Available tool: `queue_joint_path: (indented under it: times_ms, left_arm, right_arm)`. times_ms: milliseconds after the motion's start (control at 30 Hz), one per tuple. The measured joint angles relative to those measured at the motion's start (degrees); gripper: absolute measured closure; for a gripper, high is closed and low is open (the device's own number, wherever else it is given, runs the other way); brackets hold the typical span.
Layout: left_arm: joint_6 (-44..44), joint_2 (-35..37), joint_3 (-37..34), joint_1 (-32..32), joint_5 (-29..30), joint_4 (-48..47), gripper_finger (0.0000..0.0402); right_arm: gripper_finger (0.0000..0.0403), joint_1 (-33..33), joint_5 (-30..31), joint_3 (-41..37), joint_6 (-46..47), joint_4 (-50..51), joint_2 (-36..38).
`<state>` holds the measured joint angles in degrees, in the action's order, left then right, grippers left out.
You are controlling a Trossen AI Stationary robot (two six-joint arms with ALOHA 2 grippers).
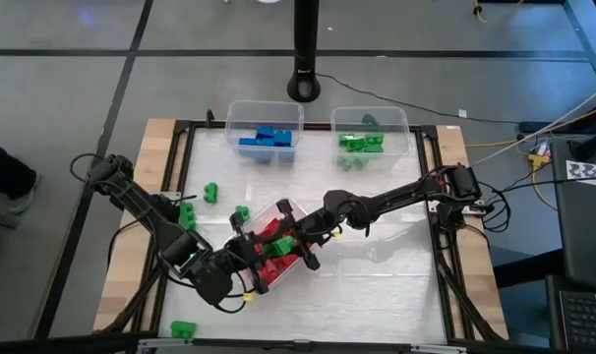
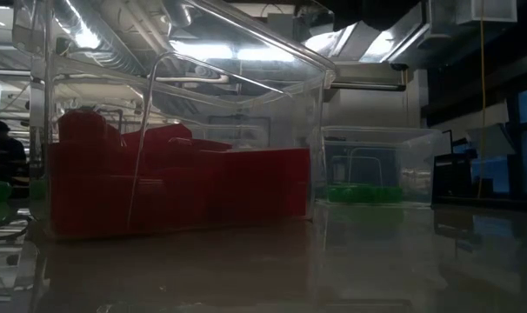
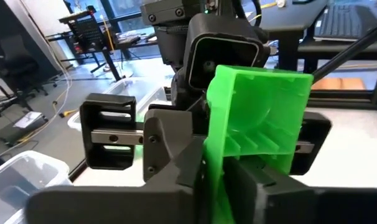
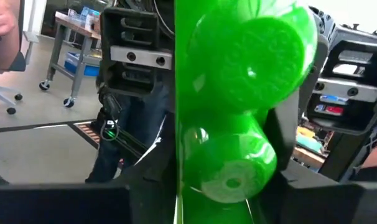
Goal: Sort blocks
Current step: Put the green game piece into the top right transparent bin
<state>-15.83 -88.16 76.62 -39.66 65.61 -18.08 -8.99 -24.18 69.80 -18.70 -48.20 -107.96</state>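
Observation:
One green block (image 1: 284, 246) hangs between my two grippers, above a clear bin (image 1: 290, 208) of red blocks (image 2: 176, 187) at the table's middle. My left gripper (image 1: 267, 253) comes at it from the near left, my right gripper (image 1: 300, 239) from the right, and both are shut on it. The block's hollow underside (image 3: 257, 118) faces the left wrist view. Its studs (image 4: 244, 62) fill the right wrist view. Other green blocks lie loose on the table (image 1: 210, 192), (image 1: 242, 212), (image 1: 183, 328). My left gripper pinches the green block between its two fingers (image 3: 176, 165), on one wall only, with one finger inside the hollow. The fingers reach nearly level, from the table's near left. The block is lifted clear, with its hollow underside toward this gripper. My right gripper pinches the same block between its two fingers (image 4: 288, 180), on the sides beside the studs (image 4: 229, 174). It reaches about level, from the table's right. The studded top faces this gripper, and the block hangs clear above the bin of red blocks.
At the far edge stand a clear bin with blue blocks (image 1: 264, 138) and a clear bin with green blocks (image 1: 370, 138). A black post's base (image 1: 304, 87) stands behind them. A green block (image 1: 187, 209) lies beside the left arm. The table's right half has free room.

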Motion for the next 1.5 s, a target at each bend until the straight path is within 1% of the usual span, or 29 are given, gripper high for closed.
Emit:
queue_joint_path:
  times_ms: [200, 300, 400, 467, 533, 600, 667, 767, 900, 1033, 1067, 1133, 1200, 1300, 1400, 1500]
  left_arm:
    - [1.3, 1.0, 0.2, -0.4, -0.5, 0.1, 0.0259]
    - [1.3, 3.6, 0.8, -2.1, -0.5, -1.0, 0.0225]
    - [1.2, 7.1, 1.0, -4.6, -0.8, -2.7, 0.0208]
    - [0.5, 8.9, 1.0, -6.2, -0.8, -5.8, 0.0204]
    - [-2.3, 10.5, 0.9, -7.3, -0.7, -8.9, 0.0203]
    - [-6.3, 11.8, 0.9, -8.3, -0.1, -12.4, 0.0203]
    - [-11.2, 12.4, 1.0, -8.8, 0.3, -16.8, 0.0203]
    - [-19.5, 12.1, 0.9, -9.1, 0.1, -24.7, 0.0202]
    - [-32.9, 11.7, 0.8, -8.9, -0.2, -36.5, 0.0202]
    - [-46.0, 10.9, 0.8, -8.9, -0.9, -48.0, 0.0202]
    - [-48.9, 10.8, 0.8, -8.9, -1.0, -50.3, 0.0202]
    - [-53.9, 10.4, 0.6, -8.9, -1.1, -53.8, 0.0202]
    - [-56.8, 10.4, -0.6, -8.9, -1.4, -55.1, 0.0202]
    - [-58.0, 10.4, -1.9, -8.5, -3.4, -55.0, 0.0202]
    - [-60.1, 10.4, -3.4, -7.7, -6.8, -54.7, 0.0202]
    - [-61.6, 10.4, -4.9, -6.9, -9.9, -54.8, 0.0202]
  right_arm:
    - [0.0267, 0.6, -0.4, 0.0, -1.1, -1.3, 0.1]
    - [0.0267, 1.7, -1.3, 0.0, -1.1, -0.4, 1.7]
    - [0.0267, 3.3, -1.5, -0.1, -1.6, 4.3, 4.7]
    - [0.0267, 4.4, -1.7, -0.1, -3.2, 8.1, 7.3]
    - [0.0267, 5.9, -1.5, -0.1, -4.8, 12.4, 10.2]
    - [0.0267, 7.8, -0.5, -0.1, -6.8, 19.0, 13.6]
    - [0.0267, 9.7, 3.0, -0.1, -9.5, 26.2, 17.2]
    - [0.0267, 12.8, 11.0, -0.1, -13.6, 38.3, 23.0]
    - [0.0267, 16.3, 25.6, -0.1, -18.2, 54.4, 29.9]
    - [0.0267, 20.1, 41.3, -0.1, -20.8, 68.2, 34.4]
    - [0.0267, 21.3, 44.3, -0.1, -20.7, 71.3, 34.8]
    - [0.0268, 24.3, 48.4, -0.1, -20.3, 77.5, 34.9]
    - [0.0267, 27.6, 49.7, -0.1, -18.6, 82.8, 34.5]
    - [0.0256, 32.4, 49.5, -0.1, -15.5, 87.5, 33.1]
    - [0.0242, 36.2, 48.5, -0.2, -12.9, 89.2, 31.5]
    - [0.0227, 38.9, 47.1, -0.2, -11.4, 88.5, 29.6]
